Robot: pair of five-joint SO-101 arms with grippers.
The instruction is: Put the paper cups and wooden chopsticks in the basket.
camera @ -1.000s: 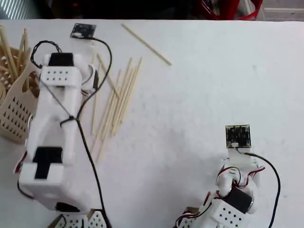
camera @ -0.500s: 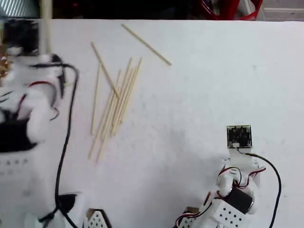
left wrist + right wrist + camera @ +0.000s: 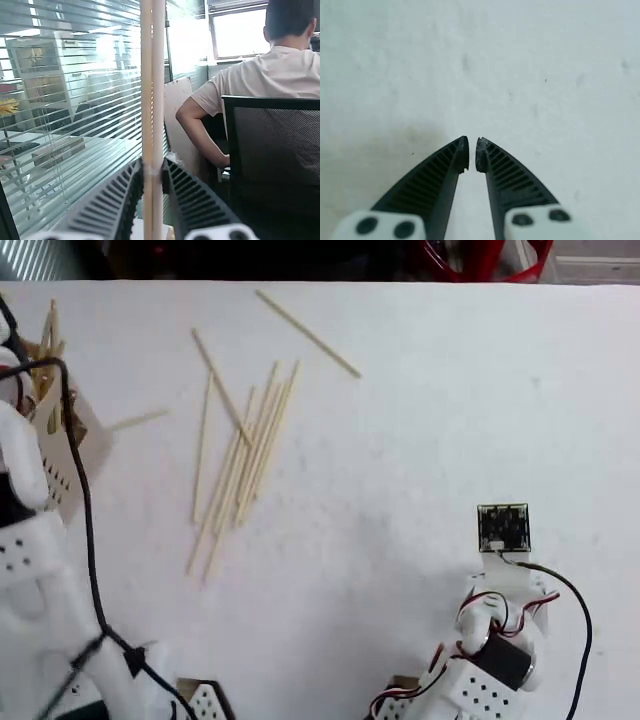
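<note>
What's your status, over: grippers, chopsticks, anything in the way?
Left gripper shut on chopsticks. Right gripper shut, empty, over bare table. Loose pile on table, nothing blocking it.

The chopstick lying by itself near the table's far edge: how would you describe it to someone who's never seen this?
On the white table, find the heap of chopsticks on the left half. Just past its far end, toward the table's back edge, lies one chopstick. It touches no other stick and slants across the heap's direction.
</note>
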